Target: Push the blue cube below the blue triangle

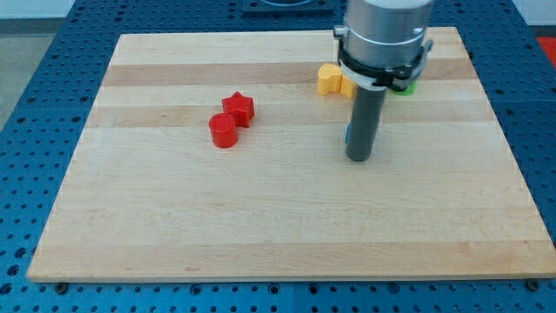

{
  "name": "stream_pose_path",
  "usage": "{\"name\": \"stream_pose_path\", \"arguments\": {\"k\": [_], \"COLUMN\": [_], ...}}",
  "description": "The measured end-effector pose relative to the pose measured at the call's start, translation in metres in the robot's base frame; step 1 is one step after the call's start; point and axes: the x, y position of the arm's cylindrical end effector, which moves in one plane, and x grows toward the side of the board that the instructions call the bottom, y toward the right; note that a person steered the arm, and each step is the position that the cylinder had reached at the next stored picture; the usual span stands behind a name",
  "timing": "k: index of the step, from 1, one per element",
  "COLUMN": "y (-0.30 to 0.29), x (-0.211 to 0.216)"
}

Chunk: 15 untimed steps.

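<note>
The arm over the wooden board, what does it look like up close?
A wide silver-grey metal cylinder with a black ring and a white band at its base. Below it hangs a straight dark grey rod, ending in my tip. No cables or markings show.

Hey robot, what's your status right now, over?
My tip down on the board, right of the two red blocks. Blue block barely visible behind the rod, shape unclear. Blue triangle not visible. Yellow block beyond, not obstructing.

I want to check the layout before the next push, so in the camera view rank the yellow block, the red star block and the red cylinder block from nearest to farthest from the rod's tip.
Measured from my tip:
1. Yellow block, toward the view's top, slightly left.
2. Red star block, to the view's left.
3. Red cylinder block, farthest left, touching the star.
</note>
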Motion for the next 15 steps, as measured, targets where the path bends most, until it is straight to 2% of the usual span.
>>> {"name": "stream_pose_path", "arguments": {"k": [4, 6, 11, 15], "y": [0.014, 0.008, -0.012, 0.006], "x": [-0.022, 0.001, -0.038, -0.040]}}
